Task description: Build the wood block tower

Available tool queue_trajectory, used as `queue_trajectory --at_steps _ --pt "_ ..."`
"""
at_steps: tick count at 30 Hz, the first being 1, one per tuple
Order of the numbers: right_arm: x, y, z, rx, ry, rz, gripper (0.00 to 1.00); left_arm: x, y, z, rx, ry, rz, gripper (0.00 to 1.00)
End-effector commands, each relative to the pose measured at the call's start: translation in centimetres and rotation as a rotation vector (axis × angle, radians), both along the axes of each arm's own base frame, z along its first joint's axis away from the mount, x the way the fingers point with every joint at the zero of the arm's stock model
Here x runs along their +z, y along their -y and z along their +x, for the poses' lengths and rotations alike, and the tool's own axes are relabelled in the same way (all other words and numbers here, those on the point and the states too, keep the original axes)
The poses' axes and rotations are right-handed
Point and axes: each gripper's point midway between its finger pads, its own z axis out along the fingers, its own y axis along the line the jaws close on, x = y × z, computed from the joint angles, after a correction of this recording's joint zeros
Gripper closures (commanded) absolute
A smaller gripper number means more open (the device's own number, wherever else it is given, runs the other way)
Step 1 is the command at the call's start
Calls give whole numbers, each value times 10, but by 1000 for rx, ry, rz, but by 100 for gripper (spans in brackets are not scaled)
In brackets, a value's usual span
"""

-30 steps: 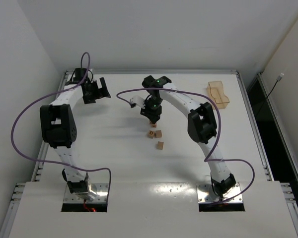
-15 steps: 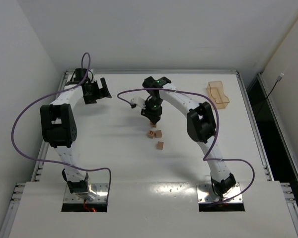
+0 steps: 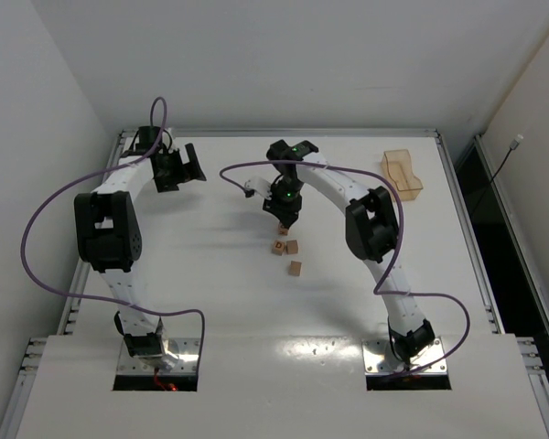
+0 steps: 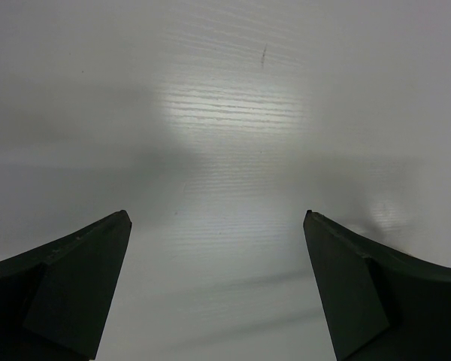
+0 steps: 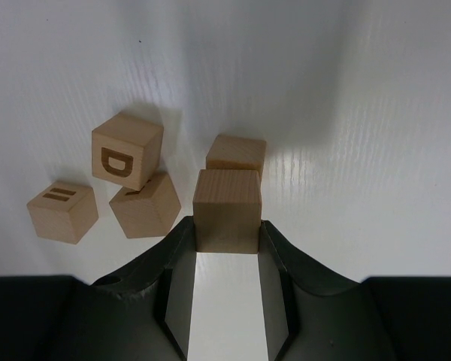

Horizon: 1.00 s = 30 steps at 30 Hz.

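Observation:
My right gripper (image 5: 226, 233) is shut on a plain tan wood cube (image 5: 226, 209) and holds it just above the table near the middle (image 3: 283, 222). A second plain cube (image 5: 236, 154) lies right beyond the held one. To the left, a cube marked D (image 5: 126, 149) rests beside another cube (image 5: 145, 204), and a cube with two dark bars (image 5: 62, 211) lies beside them. In the top view the loose cubes (image 3: 286, 247) sit just in front of the gripper, with one more (image 3: 296, 268) nearer. No column or pointed piece shows. My left gripper (image 4: 216, 226) is open and empty at the far left (image 3: 178, 167).
A translucent tan plastic tray (image 3: 402, 173) stands at the far right of the white table (image 3: 210, 293). Purple cables loop off both arms.
My right gripper has shifted very slightly with the cube still in it. The loose cubes and the left arm have not moved.

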Motion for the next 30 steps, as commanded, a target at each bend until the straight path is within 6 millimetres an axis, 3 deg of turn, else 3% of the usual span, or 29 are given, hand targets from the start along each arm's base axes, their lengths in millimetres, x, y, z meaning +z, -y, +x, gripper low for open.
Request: queue_trajectory --at_steps 1,22,24,30 --pt "1 -4 7 -15 14 18 90 4 0 7 6 24 -25 1" --pt "-4 -6 12 -27 40 2 87 0 0 6 6 14 -26 1" --pt "-4 -6 12 -27 40 2 84 0 0 6 6 14 -26 1" --pt "-6 -4 10 -38 35 -11 57 0 0 6 6 14 -26 1"
